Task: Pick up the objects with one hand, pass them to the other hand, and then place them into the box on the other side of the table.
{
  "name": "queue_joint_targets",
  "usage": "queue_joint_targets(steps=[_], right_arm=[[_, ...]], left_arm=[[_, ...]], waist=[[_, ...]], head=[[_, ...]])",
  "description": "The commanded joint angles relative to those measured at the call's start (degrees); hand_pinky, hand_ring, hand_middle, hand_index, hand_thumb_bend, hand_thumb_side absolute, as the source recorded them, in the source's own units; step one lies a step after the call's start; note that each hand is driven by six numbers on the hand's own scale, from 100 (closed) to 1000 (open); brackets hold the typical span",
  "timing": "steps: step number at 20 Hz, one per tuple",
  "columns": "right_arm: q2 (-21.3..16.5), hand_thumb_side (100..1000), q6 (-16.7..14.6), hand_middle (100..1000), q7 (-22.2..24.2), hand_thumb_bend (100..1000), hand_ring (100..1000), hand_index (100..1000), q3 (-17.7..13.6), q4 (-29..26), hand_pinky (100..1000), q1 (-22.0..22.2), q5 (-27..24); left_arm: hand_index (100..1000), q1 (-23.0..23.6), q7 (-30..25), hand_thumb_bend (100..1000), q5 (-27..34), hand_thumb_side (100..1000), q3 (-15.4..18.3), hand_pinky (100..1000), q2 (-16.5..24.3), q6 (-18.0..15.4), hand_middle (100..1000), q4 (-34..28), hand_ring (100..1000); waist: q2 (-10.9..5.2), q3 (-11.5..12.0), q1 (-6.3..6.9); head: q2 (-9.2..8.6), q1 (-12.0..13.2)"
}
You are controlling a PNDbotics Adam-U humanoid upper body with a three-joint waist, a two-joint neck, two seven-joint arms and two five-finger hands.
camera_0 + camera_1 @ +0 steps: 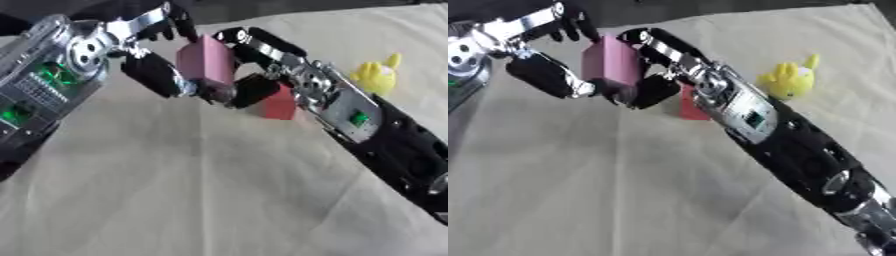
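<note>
A pink block [206, 62] hangs above the table between both hands. My left hand [149, 72] comes in from the upper left, with its fingers curled over the block's top and its thumb under it. From the lower right my right hand [293, 70] meets it; its fingers [262, 42] lie against the block's right side and its thumb [252, 90] sits at the lower corner. Just behind the right hand a red block [280, 102] rests on the cloth, partly hidden. No box shows in either view.
A yellow toy [789, 80] with raised ears lies on the beige cloth [219, 190] at the right. My right forearm [798, 150] stretches across the lower right of the table. The cloth's dark far edge runs along the top.
</note>
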Motion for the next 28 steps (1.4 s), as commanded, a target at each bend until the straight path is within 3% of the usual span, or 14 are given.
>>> queue_joint_targets(steps=[1,5,17,20,23,25,28], right_arm=[[-0.8,100,-0.7,330,0.2,118,430,468,-0.4,-0.9,561,-1.0,-0.7],[-0.8,100,-0.9,329,0.2,120,428,467,-0.4,-1.0,560,-0.9,-0.6],[-0.9,100,-1.1,328,0.2,129,425,465,-0.5,-1.0,556,-0.7,-0.6],[-0.9,100,-1.0,329,0.2,130,426,466,-0.5,-1.0,556,-0.6,-0.6],[-0.9,100,-1.1,336,0.3,149,430,473,-0.5,-1.0,558,-0.6,-0.4],[-0.9,100,-1.1,345,0.4,209,441,483,-0.5,-0.9,569,-0.5,-0.2],[-0.9,100,-1.2,363,0.4,274,458,504,-0.5,-1.0,586,-0.5,0.2]], left_arm=[[760,-0.8,0.4,465,-0.7,216,0.3,758,-0.7,-1.0,721,0.8,750],[809,-0.7,0.2,544,-3.1,239,0.4,765,-1.3,-1.5,739,1.9,761],[810,-0.6,-1.2,537,-5.8,235,0.4,762,-2.0,-1.4,731,2.4,756],[729,-0.5,-0.8,423,-5.2,176,0.6,748,-2.1,-1.2,651,2.2,719],[613,-0.5,0.2,245,-3.7,100,0.6,719,-2.1,-1.2,542,1.9,649],[537,-0.5,0.8,207,-2.4,100,0.6,715,-2.2,-1.3,510,1.9,632],[491,-0.6,1.8,211,-0.7,100,0.5,709,-2.3,-1.3,477,1.9,609]], waist=[[0.03,-0.1,-0.7],[0.11,-0.3,-0.68],[0.25,-0.5,-0.67],[0.29,-0.5,-0.67],[0.34,-0.5,-0.69],[0.36,-0.5,-0.73],[0.34,-0.5,-0.77]], head=[[-0.73,0.1],[-0.72,0.3],[-0.79,0.4],[-0.79,0.4],[-0.67,0.2],[-0.61,0.2],[-0.63,0.2]])
